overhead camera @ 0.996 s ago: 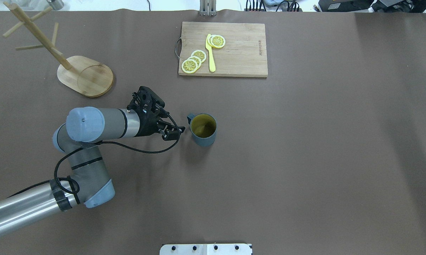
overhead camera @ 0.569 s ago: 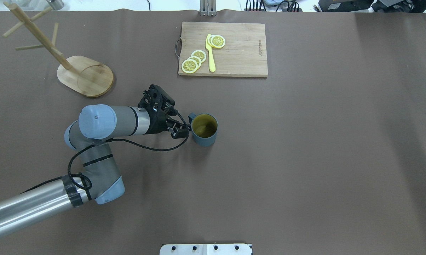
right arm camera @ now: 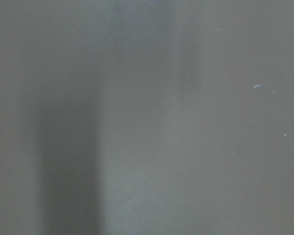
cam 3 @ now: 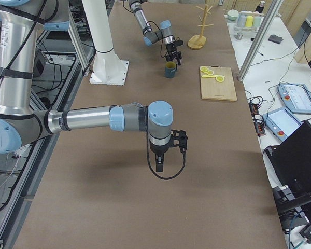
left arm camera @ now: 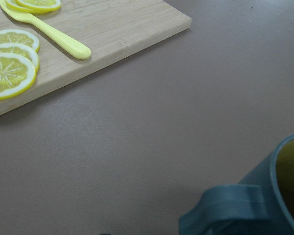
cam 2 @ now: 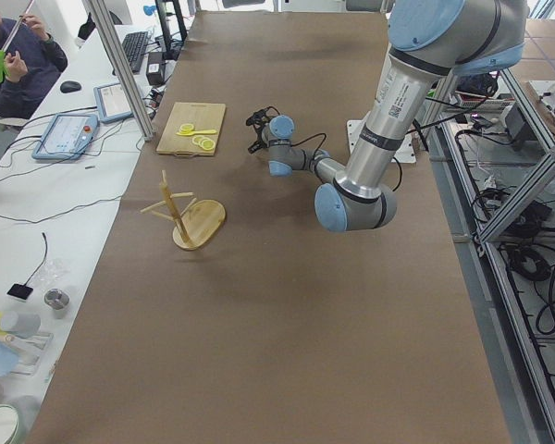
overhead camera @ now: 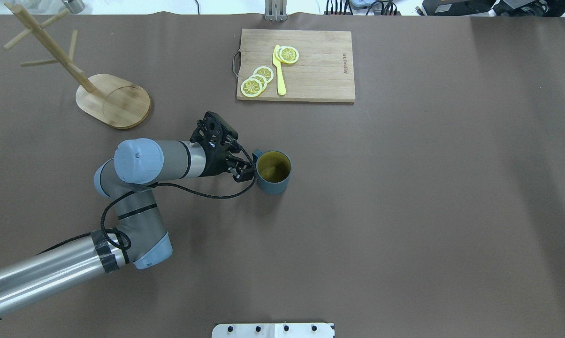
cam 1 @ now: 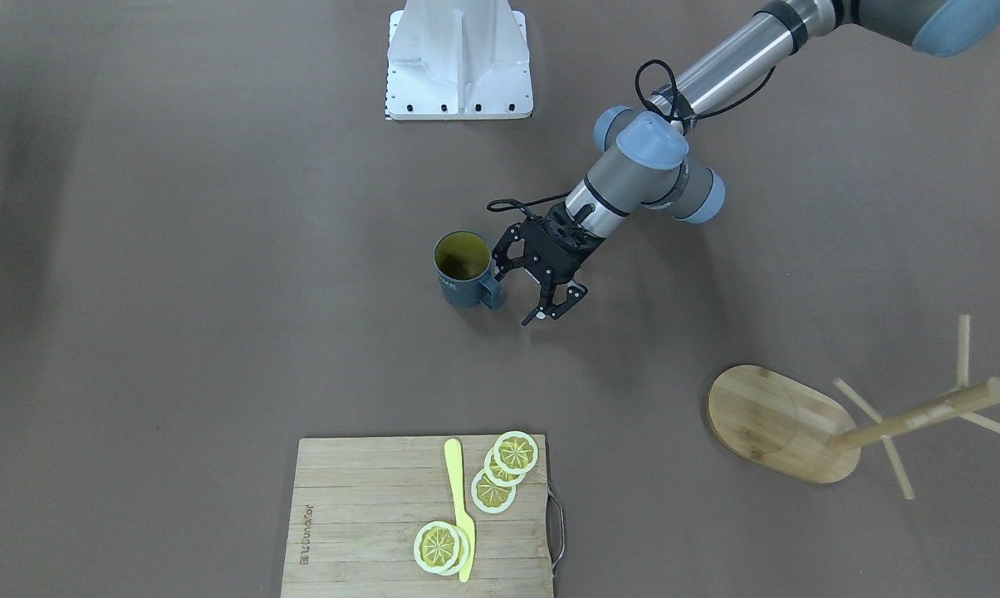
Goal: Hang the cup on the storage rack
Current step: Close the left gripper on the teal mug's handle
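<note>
Upright at mid-table, well apart from the bamboo mug tree with dowel pegs: dusty blue-grey mug, black left gripper spread just beside its loop handle. Probably rigid, light, slick; safest pinched across the rim wall, handle left free. Right gripper: spread impossible to tell.

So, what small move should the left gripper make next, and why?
Probably slide the left gripper slightly toward the cup, until the handle lies between its open jaws. The gripper is open and seems to be beside the handle, not around it. The cup stands upright, not yet gripped. In the left wrist view the handle sits low and off-centre.
</note>
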You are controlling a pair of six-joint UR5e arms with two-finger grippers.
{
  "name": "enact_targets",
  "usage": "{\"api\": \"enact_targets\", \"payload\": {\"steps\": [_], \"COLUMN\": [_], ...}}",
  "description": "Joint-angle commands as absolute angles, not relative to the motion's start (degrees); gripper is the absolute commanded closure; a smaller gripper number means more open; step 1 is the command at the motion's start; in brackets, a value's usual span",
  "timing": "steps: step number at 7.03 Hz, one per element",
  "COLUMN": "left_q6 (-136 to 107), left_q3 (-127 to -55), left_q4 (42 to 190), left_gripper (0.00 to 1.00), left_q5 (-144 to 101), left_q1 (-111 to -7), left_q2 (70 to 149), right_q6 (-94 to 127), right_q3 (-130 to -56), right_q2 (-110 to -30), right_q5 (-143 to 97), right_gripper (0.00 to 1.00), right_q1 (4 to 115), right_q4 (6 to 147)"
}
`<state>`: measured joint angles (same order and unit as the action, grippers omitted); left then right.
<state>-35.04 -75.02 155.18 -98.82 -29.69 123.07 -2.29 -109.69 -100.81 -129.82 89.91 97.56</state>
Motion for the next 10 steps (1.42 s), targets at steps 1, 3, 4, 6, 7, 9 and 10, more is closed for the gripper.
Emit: {"api": "enact_targets", "payload": {"steps": [1,3,4,6,7,9,10], "left_q6": [-35.07,-35.16,-35.42,-35.59,-35.6,-35.68,-35.68], "left_q3": [-74.97,-74.97,-74.97,-74.62,-74.62,-74.71,-74.71], "left_q4": [158.28,159.77,160.57,160.66,160.66,161.45,162.41], "left_gripper": [0.19,0.23,0.34,0.5,0.57,0.6,0.64], "left_q5": [-98.79,-98.79,-98.7,-98.61,-98.61,-98.61,-98.61], "left_q1": [-29.27,-28.31,-27.52,-27.42,-27.42,-27.42,-27.33], "left_q2": [122.43,122.26,122.26,122.34,122.43,122.61,122.52], "right_q6": [-2.29,-2.29,-2.29,-2.29,-2.29,-2.29,-2.29], "right_q3": [-109.69,-109.69,-109.69,-109.6,-109.6,-109.6,-109.6], "right_q2": [-100.72,-100.64,-100.63,-100.63,-100.63,-100.63,-100.63], "right_q5": [-129.81,-129.81,-129.81,-129.81,-129.81,-129.81,-129.81], "right_gripper": [0.0,0.0,0.0,0.0,0.0,0.0,0.0], "right_q1": [89.91,89.91,89.91,89.91,89.91,89.91,89.91], "right_q4": [97.56,97.56,97.56,97.56,97.56,97.56,97.47]}}
